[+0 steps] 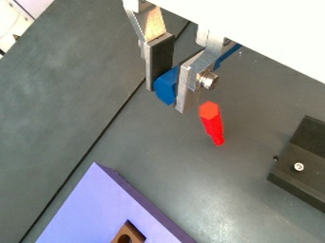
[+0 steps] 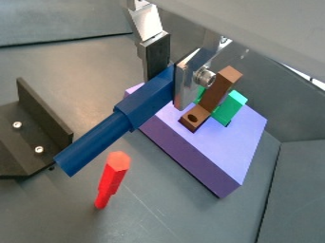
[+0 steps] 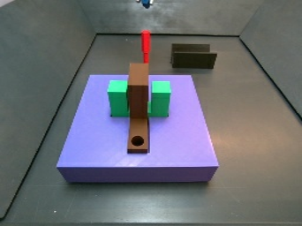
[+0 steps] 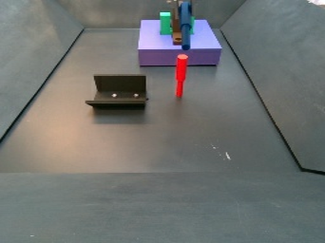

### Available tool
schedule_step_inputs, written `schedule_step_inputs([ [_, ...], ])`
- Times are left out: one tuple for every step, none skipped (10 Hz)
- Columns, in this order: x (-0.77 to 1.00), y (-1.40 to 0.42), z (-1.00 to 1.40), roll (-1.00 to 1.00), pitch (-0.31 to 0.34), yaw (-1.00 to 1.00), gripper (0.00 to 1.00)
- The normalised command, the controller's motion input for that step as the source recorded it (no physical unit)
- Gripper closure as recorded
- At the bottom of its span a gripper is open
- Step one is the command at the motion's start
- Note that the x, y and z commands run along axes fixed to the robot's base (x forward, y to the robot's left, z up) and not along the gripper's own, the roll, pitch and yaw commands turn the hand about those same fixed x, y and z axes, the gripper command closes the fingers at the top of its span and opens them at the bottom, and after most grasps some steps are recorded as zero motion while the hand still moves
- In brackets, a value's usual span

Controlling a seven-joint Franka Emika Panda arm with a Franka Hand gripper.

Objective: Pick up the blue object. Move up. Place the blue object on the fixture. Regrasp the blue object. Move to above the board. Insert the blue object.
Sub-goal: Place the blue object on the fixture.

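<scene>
My gripper [image 1: 173, 90] is shut on the blue object [image 1: 164, 88], a slim blue peg, pinching it near one end between the silver fingers. In a wrist view the peg [image 2: 108, 138] runs long and sticks out roughly level from the gripper [image 2: 169, 90]. It hangs in the air, seen in both side views [image 4: 185, 21] though in one only its tip [image 3: 145, 3] shows at the frame edge. The dark fixture [image 4: 118, 91] stands bare on the floor [image 2: 26, 133]. The lavender board [image 3: 177, 141] carries a brown bar with a round hole [image 3: 138, 110] and two green blocks [image 3: 118, 97].
A red peg [image 4: 181, 76] stands upright on the floor between board and fixture, just below the held peg [image 1: 212, 123]. Grey walls ring the floor [image 3: 48, 106].
</scene>
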Motion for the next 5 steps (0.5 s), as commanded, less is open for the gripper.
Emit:
schedule_step_inputs([
  [0.91,0.08,-0.17,-0.38,0.36,-0.02,1.0],
  [0.93,0.05,-0.15,-0.41,0.323,-0.03,1.0],
  [0.84,0.09,0.0,-0.53,0.311,-0.08,1.0],
  [0.0,0.0,0.0,-0.01,0.0,0.0,1.0],
  [0.0,0.07,0.0,-0.15,0.0,0.0,1.0],
])
